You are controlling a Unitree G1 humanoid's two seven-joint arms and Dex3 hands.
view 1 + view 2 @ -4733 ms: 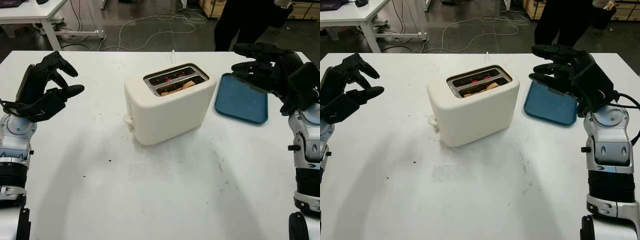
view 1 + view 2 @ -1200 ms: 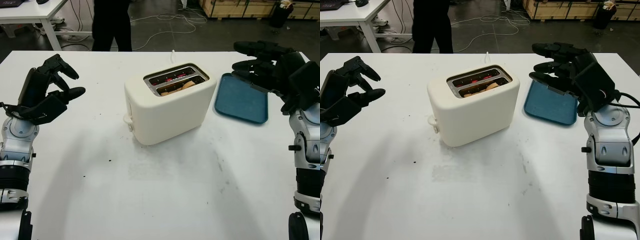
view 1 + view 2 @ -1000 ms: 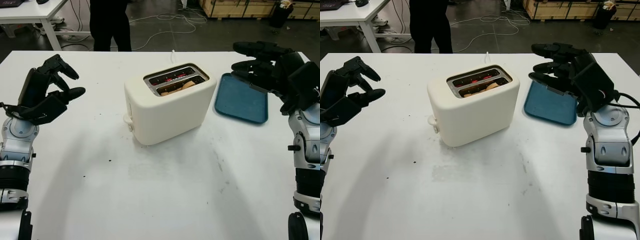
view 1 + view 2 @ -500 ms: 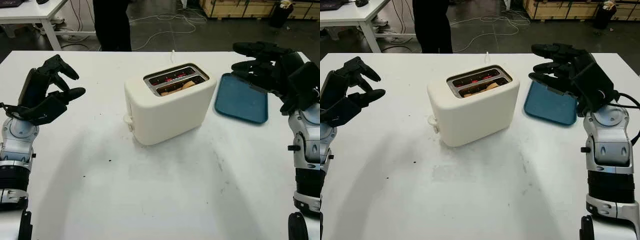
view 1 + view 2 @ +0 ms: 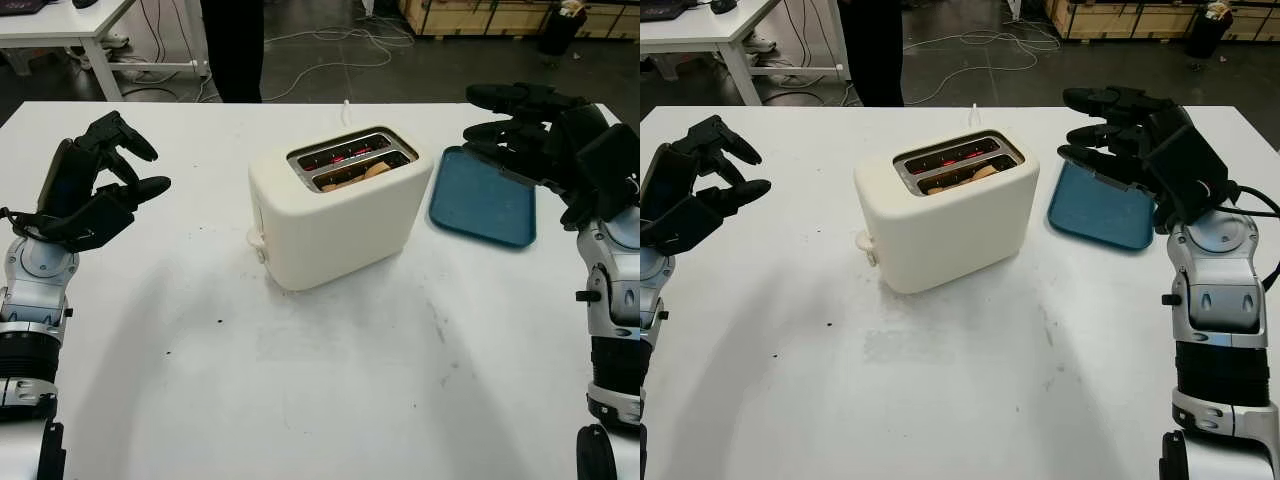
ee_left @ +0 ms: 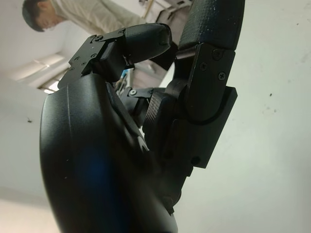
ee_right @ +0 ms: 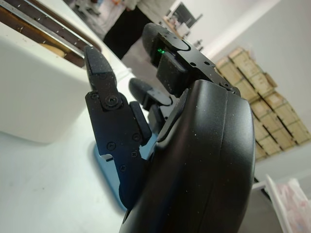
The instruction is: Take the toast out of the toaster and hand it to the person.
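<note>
Looking down from the left eye view, a cream toaster stands mid-table on the white table, with the toast sunk in the near slot and red elements glowing in the far slot. The left hand is raised well to the left of the toaster and holds nothing; the right hand hovers above a blue tray to the toaster's right, also holding nothing. A person in a light top and dark trousers stands beyond the far table edge. From the right eye view, the layout is the same: toaster lever on the left end face, right hand apart from the toaster. From the left wrist view, the left hand's fingers grip nothing, above bare table. From the right wrist view, the right hand's fingers are likewise unloaded, near the toaster's side wall. Risks, as a judgement: the toast sits low, so fingers may contact hot slot edges or crush the slice; a sideways pull may tip or slide the toaster; a loose pinch may drop the toast before handover.
</note>
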